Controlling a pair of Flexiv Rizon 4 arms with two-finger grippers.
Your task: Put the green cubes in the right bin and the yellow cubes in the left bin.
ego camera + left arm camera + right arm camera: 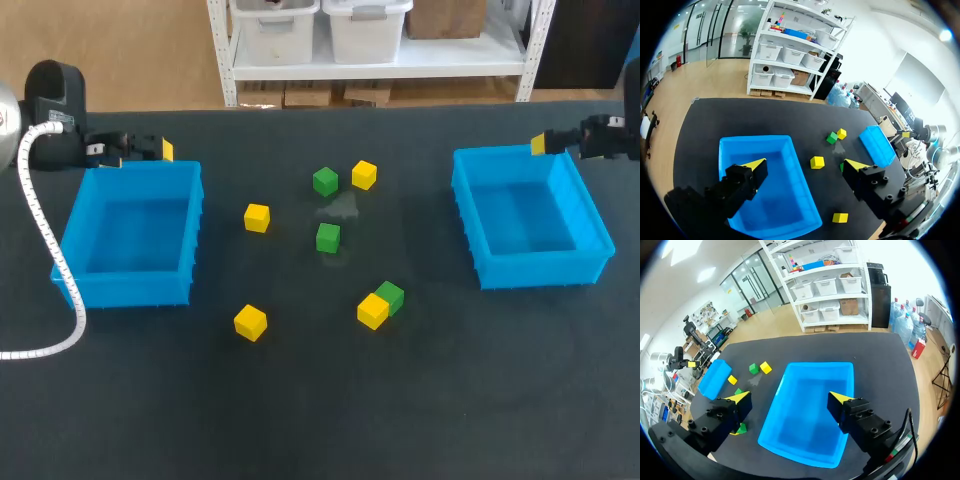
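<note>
Between left bin [128,285] and right bin [545,270], green cubes [328,238] and yellow cubes [250,322] look light, rigid; we'd pinch opposite flat faces. Both our jaws spread, empty.

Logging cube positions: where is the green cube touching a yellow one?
Head view: the small green cube lies right of centre, touching a small yellow cube, nearer the right blue plastic bin.

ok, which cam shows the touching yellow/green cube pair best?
Head view: yellow cube and green cube sit in the open, touching. Right wrist view shows only slivers past the right claw. Left wrist view: hidden behind the left claw.
</note>
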